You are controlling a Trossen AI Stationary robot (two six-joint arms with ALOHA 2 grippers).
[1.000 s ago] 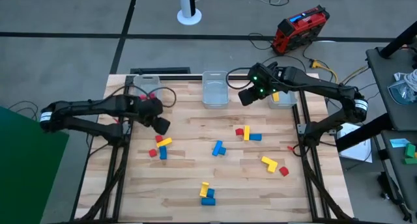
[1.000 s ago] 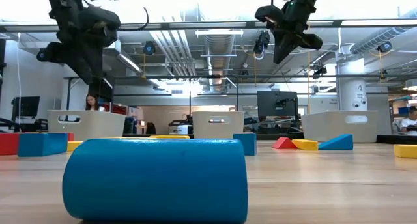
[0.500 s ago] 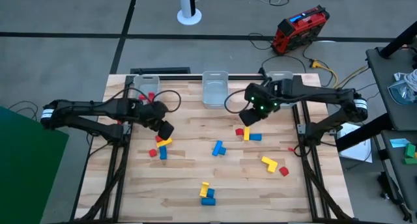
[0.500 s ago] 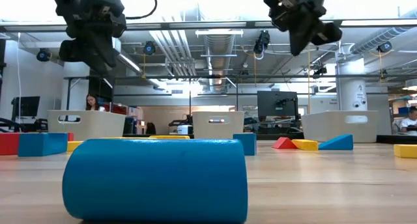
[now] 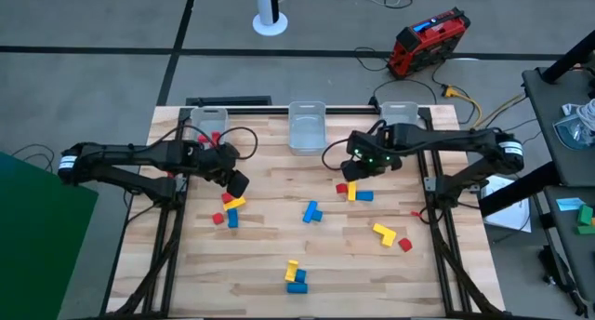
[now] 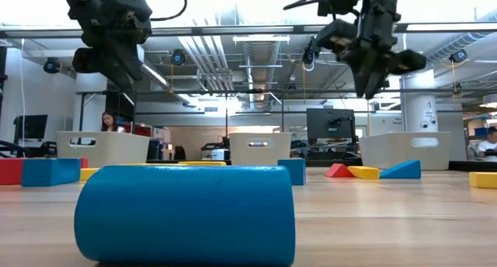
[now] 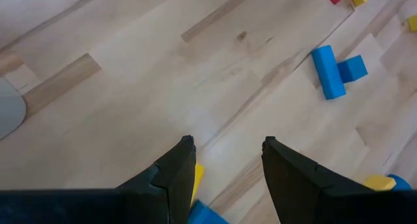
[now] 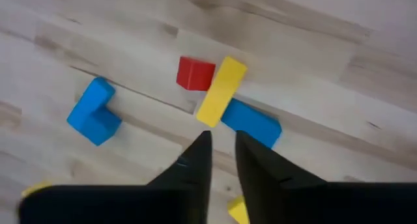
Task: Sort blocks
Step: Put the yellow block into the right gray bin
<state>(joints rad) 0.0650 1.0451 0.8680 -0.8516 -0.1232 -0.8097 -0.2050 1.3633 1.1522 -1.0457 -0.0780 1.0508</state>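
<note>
Red, blue and yellow blocks lie scattered on the wooden table (image 5: 270, 264). My left gripper (image 5: 238, 183) hangs open, with nothing between its fingers, just beyond a left cluster of blocks: a yellow bar (image 5: 234, 204), a blue block (image 5: 232, 220) and red ones. In the left wrist view the yellow bar (image 7: 197, 175) shows beside one finger. My right gripper (image 8: 221, 140) hovers over a red cube (image 8: 195, 73), a yellow bar (image 8: 220, 92) and a blue block (image 8: 252, 124) that lie touching. Its fingers stand a narrow gap apart and are empty.
Three clear bins stand along the far edge: left (image 5: 210, 123) with red blocks, middle (image 5: 307, 126), right (image 5: 400, 111). Other blocks: a blue L (image 5: 311, 211), a yellow L (image 5: 383, 233) with a red one, and a yellow and blue pair (image 5: 295, 277) near the front.
My right gripper has swung from between the middle and right bins toward the table's near side and come down over the red, yellow and blue group. My left gripper has edged a little toward the left cluster of blocks.
</note>
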